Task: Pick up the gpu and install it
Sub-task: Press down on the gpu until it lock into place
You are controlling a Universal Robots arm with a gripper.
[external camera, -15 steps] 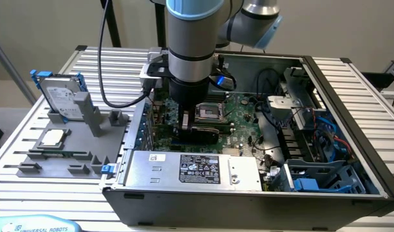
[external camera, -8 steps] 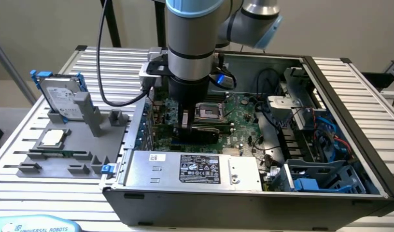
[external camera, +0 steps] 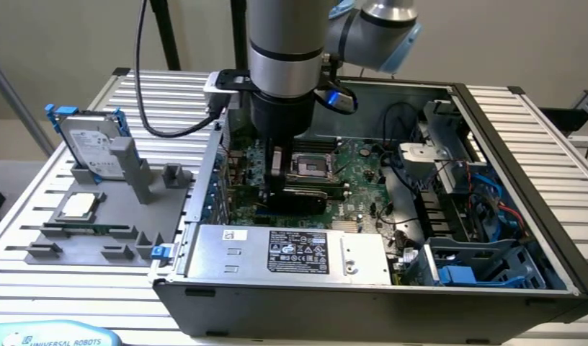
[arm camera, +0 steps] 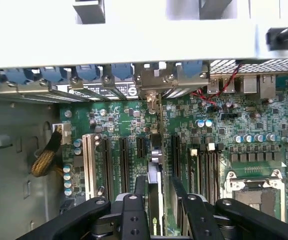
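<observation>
The gpu [arm camera: 155, 162] stands on edge among the expansion slots of the green motherboard [arm camera: 123, 117], seen edge-on as a thin strip. Its metal bracket end [arm camera: 151, 82] sits at the case's rear wall. My gripper [arm camera: 157, 192] straddles the card, one black finger [arm camera: 139, 187] on each side, closed on the card, so it is gripping it. In the exterior view the gripper [external camera: 274, 189] reaches down into the open computer case [external camera: 524, 180], and the dark card [external camera: 313, 198] lies low beside it.
An empty CPU socket [arm camera: 251, 192] lies beside the slots. The power supply [external camera: 294, 252] fills the case's near side, with cables and a drive cage [external camera: 467, 194] on the exterior view's right. A grey fixture outside holds a hard drive [external camera: 90, 144] and a CPU chip [external camera: 78, 205].
</observation>
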